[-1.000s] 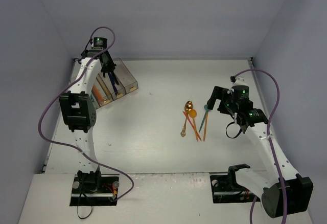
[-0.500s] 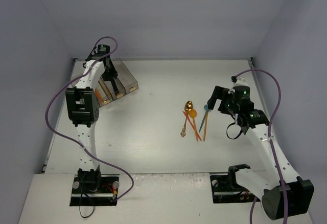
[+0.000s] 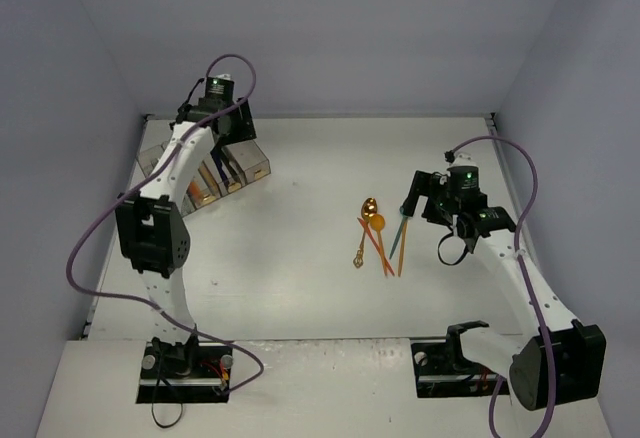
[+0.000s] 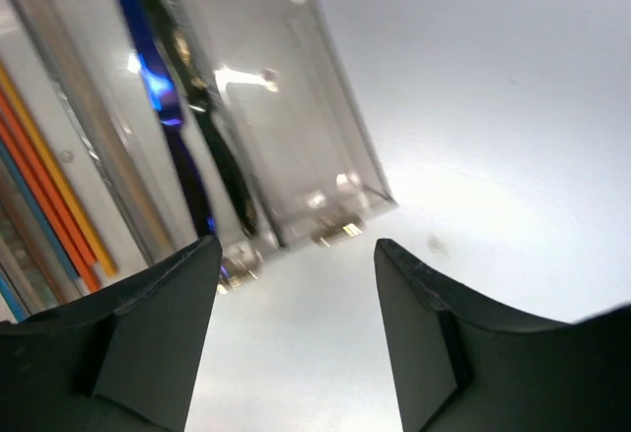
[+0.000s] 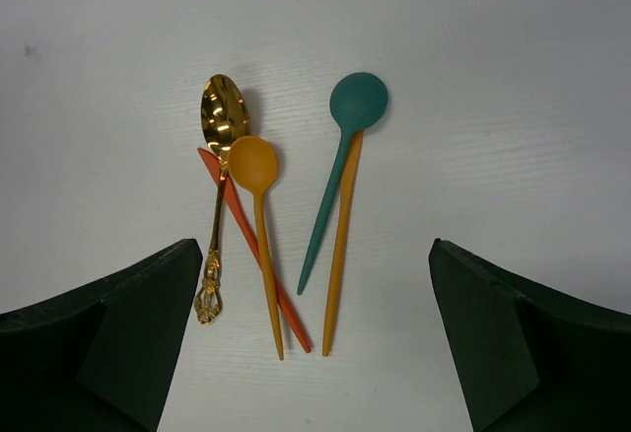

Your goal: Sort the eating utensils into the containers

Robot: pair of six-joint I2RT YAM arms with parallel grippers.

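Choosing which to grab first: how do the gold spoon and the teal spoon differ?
The gold spoon is shiny, the teal spoon matte. The gold has an oval bowl and ornate handle end; the teal a round bowl and plain handle. An orange spoon overlaps the gold; the teal touches an orange handle. Both lie flat on the table.

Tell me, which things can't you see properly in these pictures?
- Top view: the left arm covers part of the tray; its labels are too small to read.
- Left wrist view: the dark blue utensil and black utensil run off the top edge.
- Right wrist view: the teal spoon hides the top of the orange stick.
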